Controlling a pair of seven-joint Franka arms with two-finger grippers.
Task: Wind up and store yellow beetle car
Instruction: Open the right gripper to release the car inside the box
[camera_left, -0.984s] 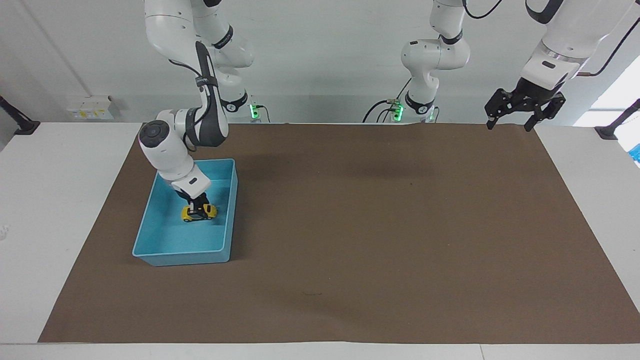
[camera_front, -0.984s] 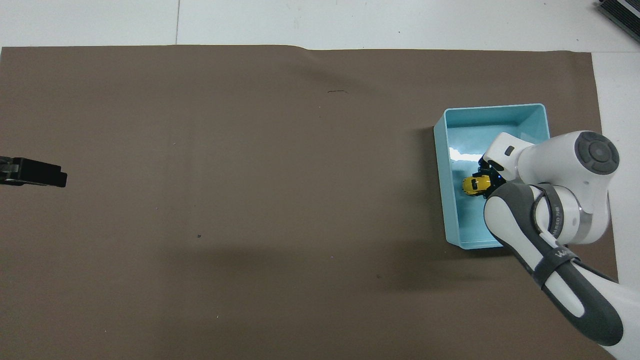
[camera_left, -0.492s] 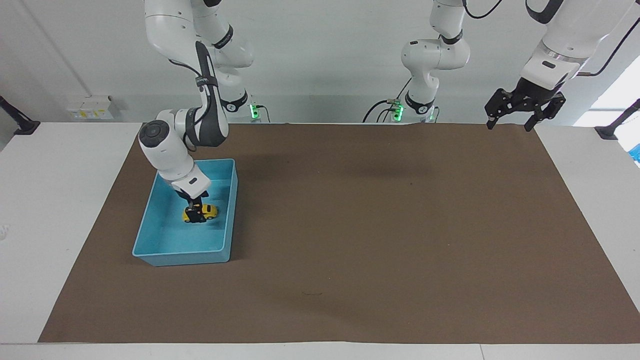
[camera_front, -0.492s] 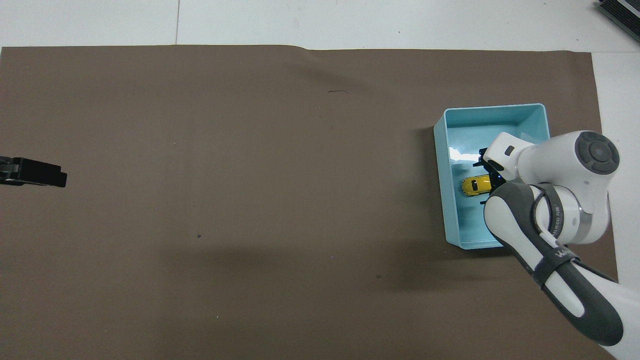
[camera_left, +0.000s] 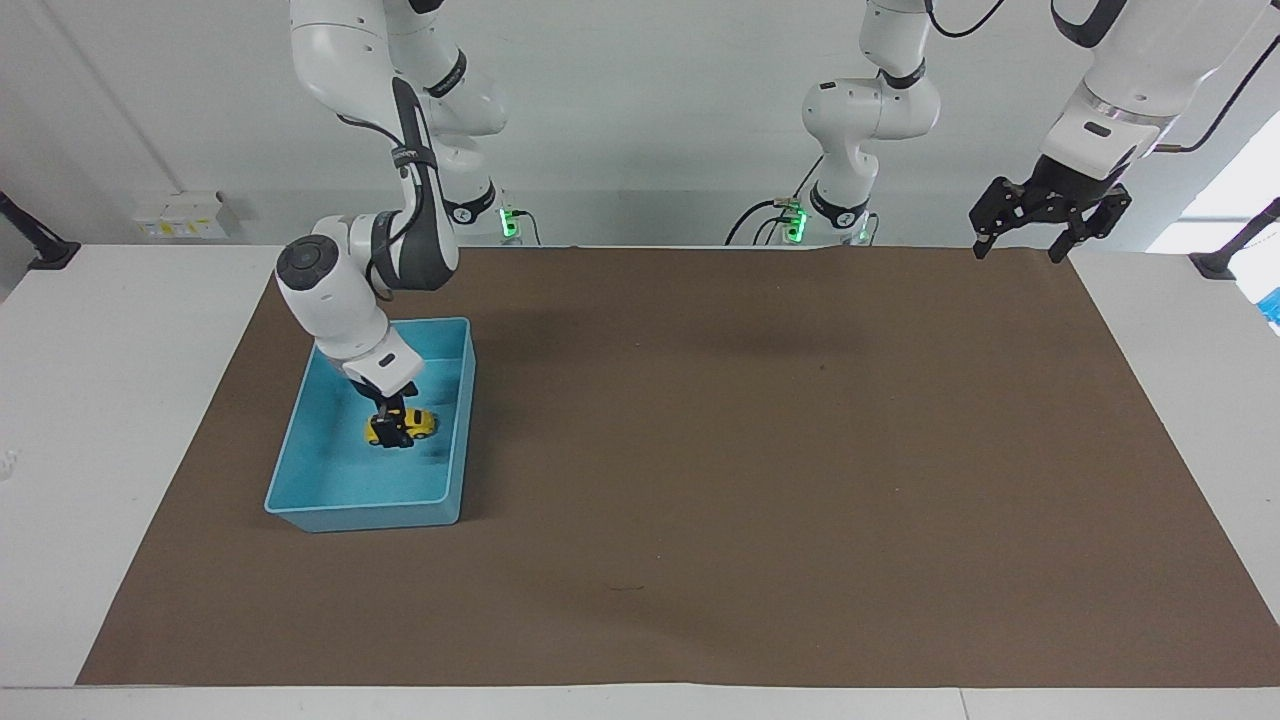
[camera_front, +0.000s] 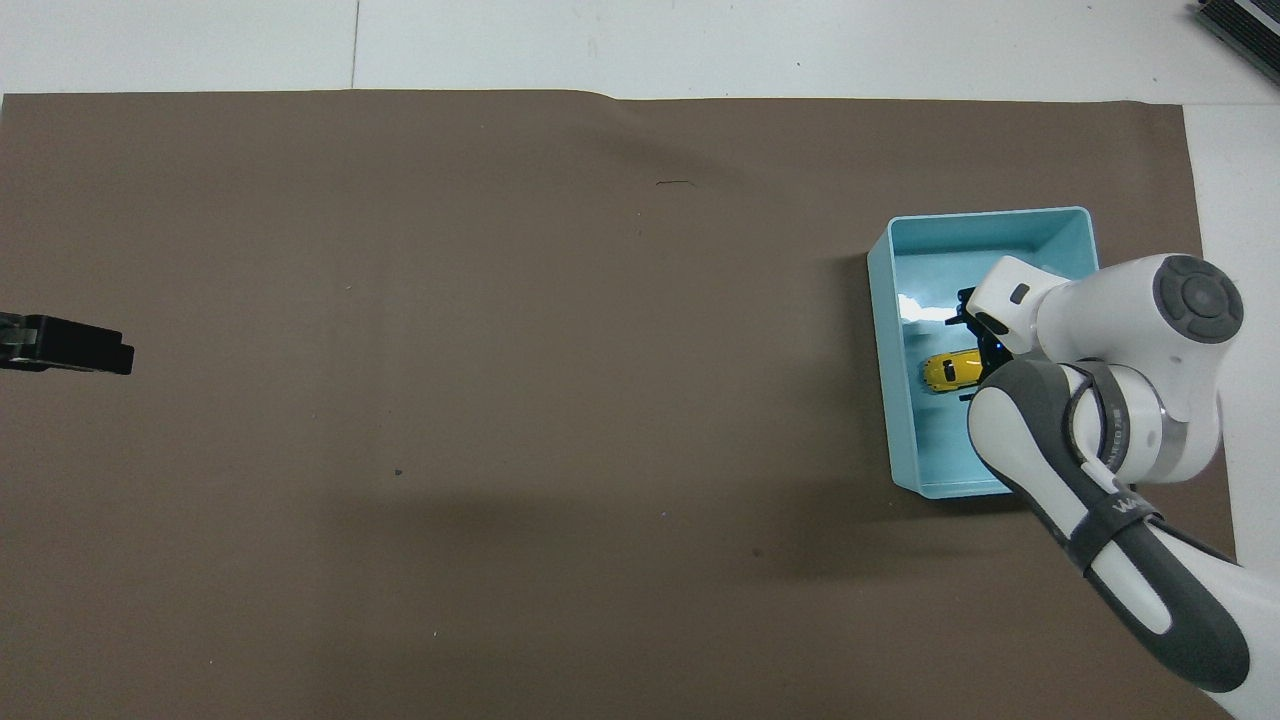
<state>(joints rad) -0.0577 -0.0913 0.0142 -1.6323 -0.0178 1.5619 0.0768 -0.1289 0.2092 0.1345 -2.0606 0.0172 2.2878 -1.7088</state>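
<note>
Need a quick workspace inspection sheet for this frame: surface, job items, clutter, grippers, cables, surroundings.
Surface: brown mat on a white table; small dark marks on the mat.
Job items: yellow beetle car on the floor of the blue bin, toward the right arm's end of the table.
Clutter: nothing seen.
Grippers: right gripper in the bin directly over the car, jaws open; left gripper open, waiting above the mat's edge at the left arm's end.
Cables: black leads at both arm bases.
Surroundings: white wall; white wall fitting.
</note>
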